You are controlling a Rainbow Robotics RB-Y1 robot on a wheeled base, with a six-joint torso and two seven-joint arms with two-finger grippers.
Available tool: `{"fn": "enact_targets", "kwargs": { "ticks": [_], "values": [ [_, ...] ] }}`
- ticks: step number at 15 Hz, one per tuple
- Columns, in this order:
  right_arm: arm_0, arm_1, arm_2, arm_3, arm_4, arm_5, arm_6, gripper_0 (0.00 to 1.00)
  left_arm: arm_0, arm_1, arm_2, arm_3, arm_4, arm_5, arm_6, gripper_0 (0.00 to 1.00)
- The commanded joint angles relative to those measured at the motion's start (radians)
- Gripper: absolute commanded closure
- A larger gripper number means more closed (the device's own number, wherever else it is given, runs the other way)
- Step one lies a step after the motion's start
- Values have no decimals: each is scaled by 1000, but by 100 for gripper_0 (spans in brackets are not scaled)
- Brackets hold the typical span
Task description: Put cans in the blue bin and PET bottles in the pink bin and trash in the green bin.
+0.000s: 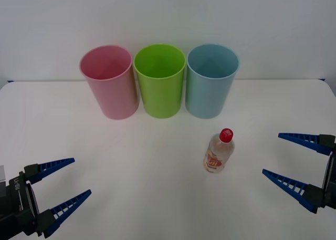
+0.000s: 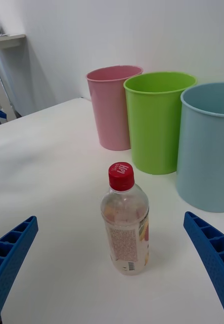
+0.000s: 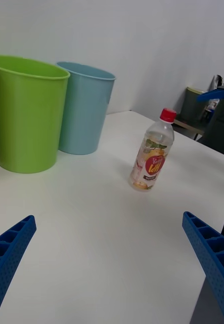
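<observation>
Right gripper (image 1: 294, 164) is raised well above the table at the near right, jaws wide apart and holding nothing; PET bottle (image 2: 125, 226) stands upright straight ahead of them, centred on the gap in the right wrist view, not yet between the fingers — looks like a lined-up approach, so I'd judge the bottle grasp is the step in hand. Left gripper (image 1: 63, 190) at the near left, jaws also spread and empty, bottle well off toward the other arm's side; probably just waiting.

Bottle is clear, red cap up, yellow-red label; standing alone on bare table, nothing touching it; a side pinch on the body should work, but it's light and narrow — a glancing finger could tip it.

Beyond the bottle, three bins in a row along the far side of the table, rims nearly touching: blue bin (image 1: 212, 87) closest behind the bottle, green bin (image 1: 159, 81) in the middle, pink bin (image 1: 109, 82) farthest from the right jaws. Bottle belongs in pink, so the carry has to pass the blue and green rims; lift clear before crossing. Nothing else on the table in the path.
</observation>
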Motion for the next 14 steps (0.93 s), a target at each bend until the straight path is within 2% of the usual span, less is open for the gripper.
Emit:
{"fn": "enact_targets", "kwargs": {
  "ticks": [1, 5, 8, 14],
  "values": [
    [27, -1, -17, 30, -29, -1, 19, 0, 0, 0, 0, 0, 0, 0, 0, 0],
    [79, -1, -25, 70, -60, -2, 62, 0, 0, 0, 0, 0, 0, 0, 0, 0],
    [104, 10, -21, 133, -95, -1, 160, 0, 0, 0, 0, 0, 0, 0, 0, 0],
    [99, 85, 11, 277, -100, -2, 327, 0, 0, 0, 0, 0, 0, 0, 0, 0]
  ]
}}
